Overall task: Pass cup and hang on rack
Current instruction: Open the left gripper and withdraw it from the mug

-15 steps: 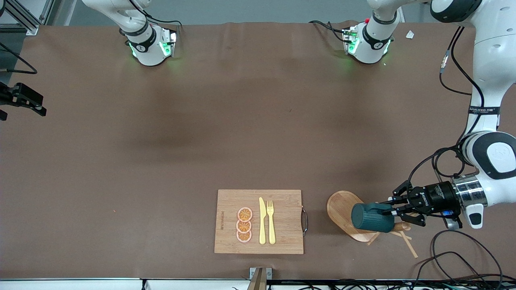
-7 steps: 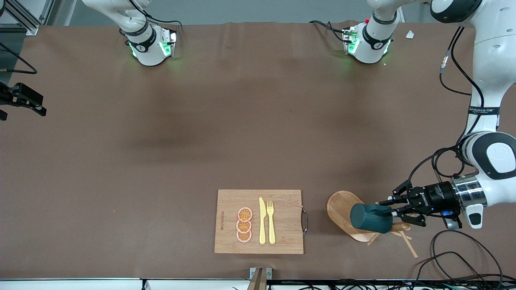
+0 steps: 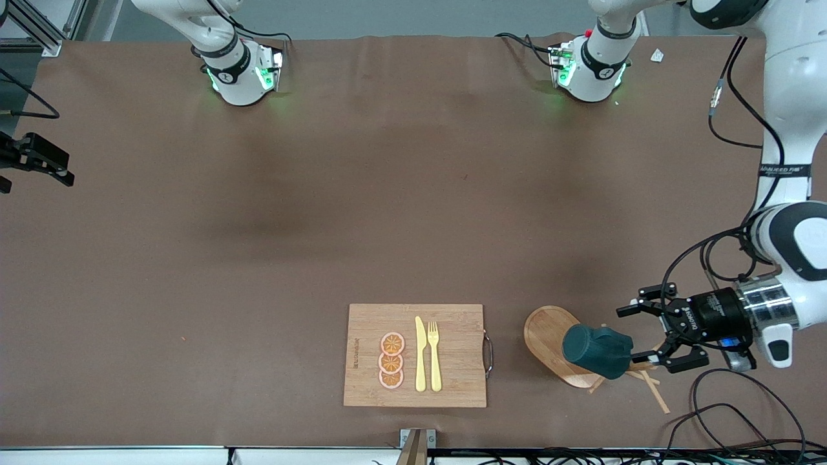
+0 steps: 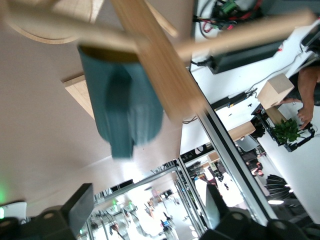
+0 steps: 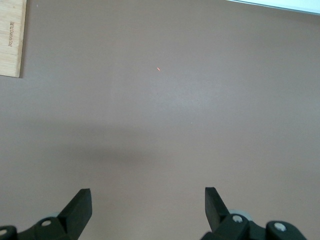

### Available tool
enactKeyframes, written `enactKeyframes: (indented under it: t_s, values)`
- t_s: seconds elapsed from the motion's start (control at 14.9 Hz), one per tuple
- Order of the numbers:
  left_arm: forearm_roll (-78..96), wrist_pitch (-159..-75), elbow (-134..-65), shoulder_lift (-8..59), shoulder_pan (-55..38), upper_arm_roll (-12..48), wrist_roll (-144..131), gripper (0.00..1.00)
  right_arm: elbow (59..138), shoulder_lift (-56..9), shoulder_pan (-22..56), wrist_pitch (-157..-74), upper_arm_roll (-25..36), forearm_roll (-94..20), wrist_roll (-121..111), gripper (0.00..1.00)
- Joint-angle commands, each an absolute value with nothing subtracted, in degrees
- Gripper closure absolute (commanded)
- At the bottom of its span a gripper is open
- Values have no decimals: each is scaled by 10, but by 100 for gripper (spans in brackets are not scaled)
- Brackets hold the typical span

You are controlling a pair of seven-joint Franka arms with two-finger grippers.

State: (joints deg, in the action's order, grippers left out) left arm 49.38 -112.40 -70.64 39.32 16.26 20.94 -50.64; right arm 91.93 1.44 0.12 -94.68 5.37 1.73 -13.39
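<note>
The dark teal cup (image 3: 596, 352) hangs on the light wooden rack (image 3: 549, 336) near the left arm's end of the table. In the left wrist view the cup (image 4: 125, 110) hangs from a peg beside the rack's thick post (image 4: 160, 65). My left gripper (image 3: 628, 334) is open just beside the cup, on the side toward the left arm's end, with its fingers spread clear of it. From the wrist, the left gripper (image 4: 148, 202) holds nothing. My right gripper (image 5: 146, 197) is open over bare table and shows at the left edge of the front view.
A bamboo cutting board (image 3: 452, 349) lies beside the rack, toward the right arm's end, with a yellow knife (image 3: 420, 354), a fork (image 3: 434, 355) and orange slices (image 3: 391, 360) on it. Its corner (image 5: 10, 35) shows in the right wrist view. Cables (image 3: 730, 413) lie by the left arm.
The left gripper has opened and let go of the cup, then risen a little. The cup stays on the rack. The right arm has not moved.
</note>
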Motion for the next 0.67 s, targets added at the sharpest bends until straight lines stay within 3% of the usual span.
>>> enactKeyframes:
  t_s: [0.0, 0.13, 0.61]
  values:
    - [399, -1122, -722, 333, 143, 218, -502, 0, 907, 9, -8, -938, 49, 10, -144, 0]
    - [298, -1114, -725, 309, 136, 235, -502, 0, 907, 9, -7, -939, 49, 10, -144, 0]
    - [0, -961, -727, 229, 142, 284, -388, 0, 907, 9, -7, -939, 48, 10, -143, 0]
